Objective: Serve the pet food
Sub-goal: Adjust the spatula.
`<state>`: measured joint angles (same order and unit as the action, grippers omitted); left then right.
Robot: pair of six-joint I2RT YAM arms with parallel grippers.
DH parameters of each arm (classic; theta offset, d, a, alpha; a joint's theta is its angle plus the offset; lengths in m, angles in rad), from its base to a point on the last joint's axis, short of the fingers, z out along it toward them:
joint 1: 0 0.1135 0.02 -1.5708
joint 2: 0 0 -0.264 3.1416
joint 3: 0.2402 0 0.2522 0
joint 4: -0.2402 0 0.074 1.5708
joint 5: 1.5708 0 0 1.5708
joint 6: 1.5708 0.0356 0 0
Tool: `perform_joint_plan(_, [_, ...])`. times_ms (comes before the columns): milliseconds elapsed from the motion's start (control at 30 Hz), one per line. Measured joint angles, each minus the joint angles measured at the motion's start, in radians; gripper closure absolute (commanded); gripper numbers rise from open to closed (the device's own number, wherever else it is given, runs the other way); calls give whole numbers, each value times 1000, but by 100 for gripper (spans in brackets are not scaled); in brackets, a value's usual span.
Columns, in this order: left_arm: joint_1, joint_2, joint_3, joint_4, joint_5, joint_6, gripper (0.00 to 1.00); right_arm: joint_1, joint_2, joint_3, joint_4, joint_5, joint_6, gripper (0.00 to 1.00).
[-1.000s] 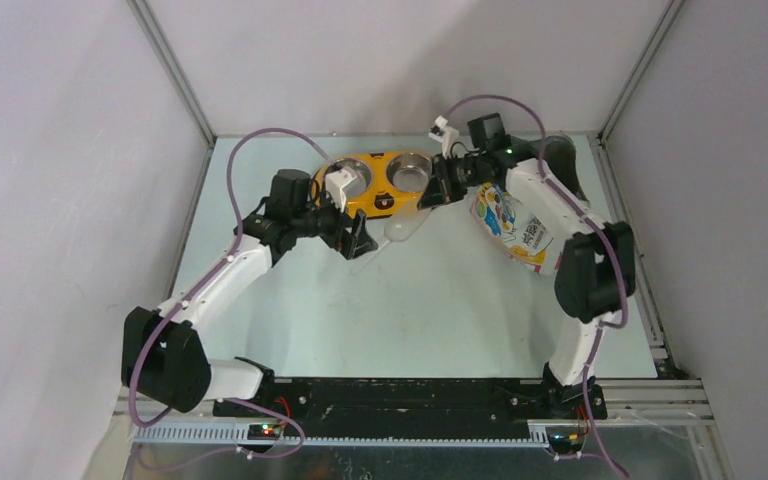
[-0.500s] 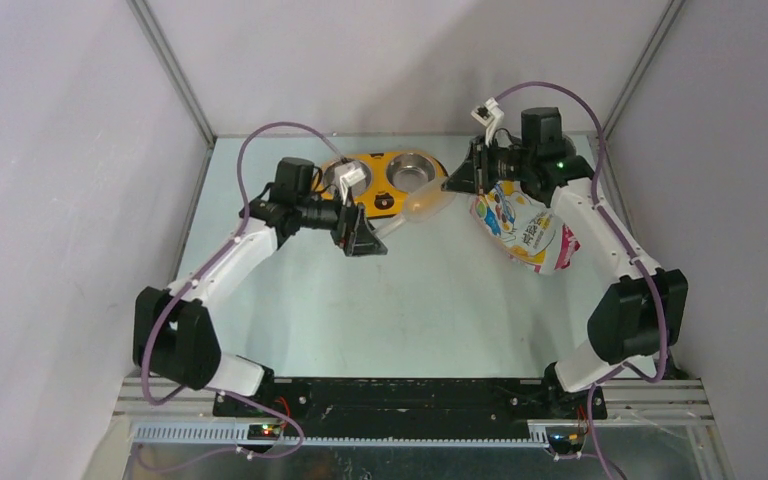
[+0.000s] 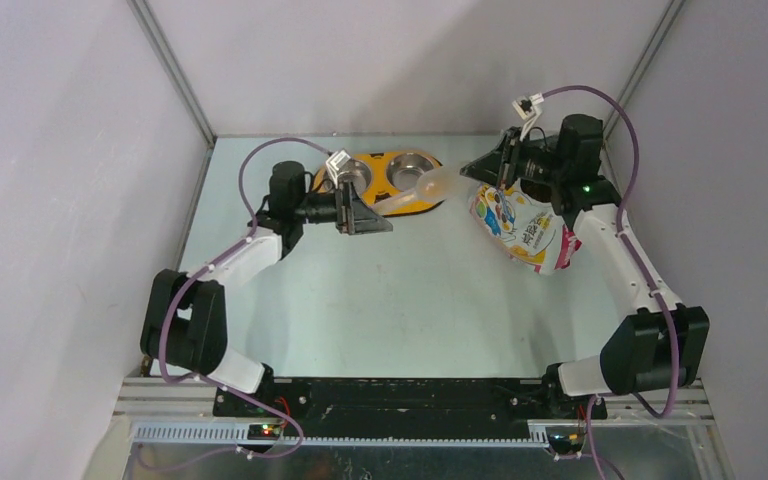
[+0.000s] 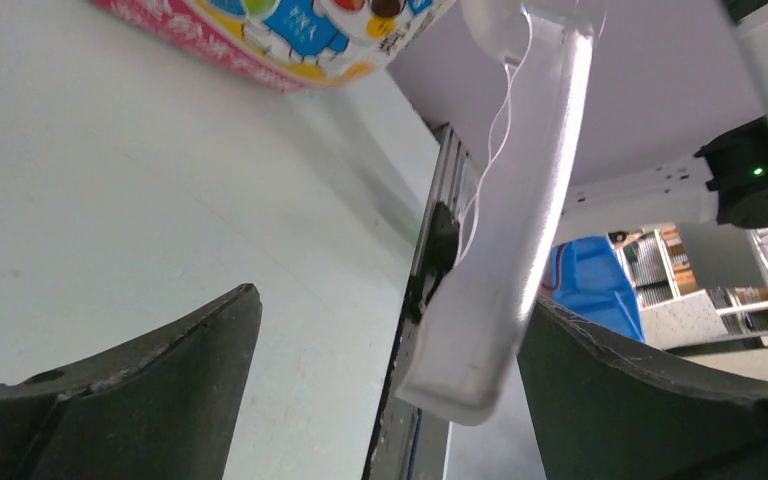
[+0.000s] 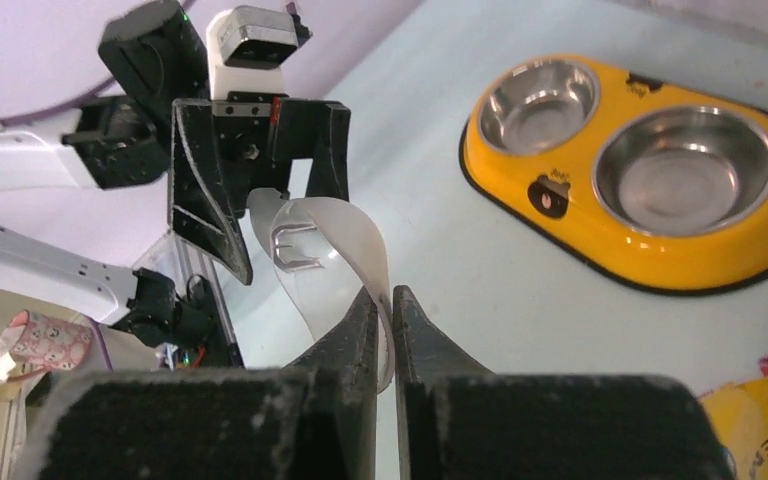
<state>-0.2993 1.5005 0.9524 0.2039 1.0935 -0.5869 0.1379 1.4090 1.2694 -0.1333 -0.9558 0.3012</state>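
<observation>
Within the last second the right tool (image 3: 472, 170) has lifted the clear scoop (image 3: 420, 190) higher in front of the double bowl (image 3: 392, 157) and swung back to its own side. The scoop now hangs in the air with its handle pointing at the left tool (image 3: 378, 217). The left arm has turned to face it.

The right tool (image 5: 387, 298) is pinched nearly shut on the thin rim of the scoop (image 5: 325, 245). The left tool (image 4: 390, 300) stands as wide open as it goes. In the left wrist view the handle of the scoop (image 4: 510, 250) sits between its fingers, closer to one of them, and nothing is gripped yet. We read this as a handover about to close: the left tool takes the handle, and then the right tool can let go and deal with the bag.

As for containers, both steel cups (image 5: 685, 165) of the double bowl (image 5: 580, 255) shine bare. The scoop also looks empty, so nothing has been served.

We see no loose pet food anywhere. By our judgement it is all inside the foil bag (image 3: 525, 228), which lies on its side on the table under the right arm, just right of the bowl. We cannot tell whether the bag's mouth is open.
</observation>
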Motion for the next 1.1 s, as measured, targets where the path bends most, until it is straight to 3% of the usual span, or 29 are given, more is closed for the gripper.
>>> perform_joint_plan(267, [9,-27,-71,403,-1,-289,0,-24,10,-72,202,-43,166,100])
perform_joint_plan(600, [9,50,-135,947,-35,-672,0,-24,49,-122,307,-33,249,100])
perform_joint_plan(1100, [9,59,-154,920,-100,-692,5,-6,104,-145,398,-23,310,100])
